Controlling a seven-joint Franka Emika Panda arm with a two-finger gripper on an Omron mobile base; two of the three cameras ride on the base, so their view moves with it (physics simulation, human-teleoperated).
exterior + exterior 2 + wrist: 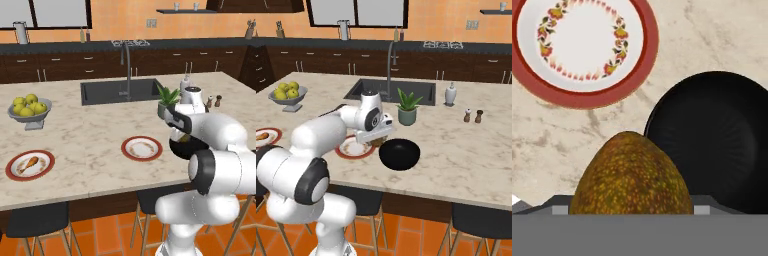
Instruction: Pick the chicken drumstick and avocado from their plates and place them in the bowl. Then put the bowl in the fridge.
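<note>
My gripper [379, 139] is shut on the avocado [631, 175], a brown-green lump held just above the counter. It hangs between the empty red-rimmed plate [582, 50] and the black bowl [712, 140], near the bowl's rim. In the right base view the bowl [400, 154] sits right of the gripper and the plate [351, 149] is partly behind my hand. The chicken drumstick [29, 163] lies on the other plate [30, 172] at the counter's far left. The fridge is out of view.
A grey footed bowl of yellow-green fruits [29, 112] stands at the left back. The sink [120, 91] with its tall tap lies behind the plates. A potted plant [407, 107], a soap bottle [450, 93] and two shakers [473, 116] stand beyond the bowl.
</note>
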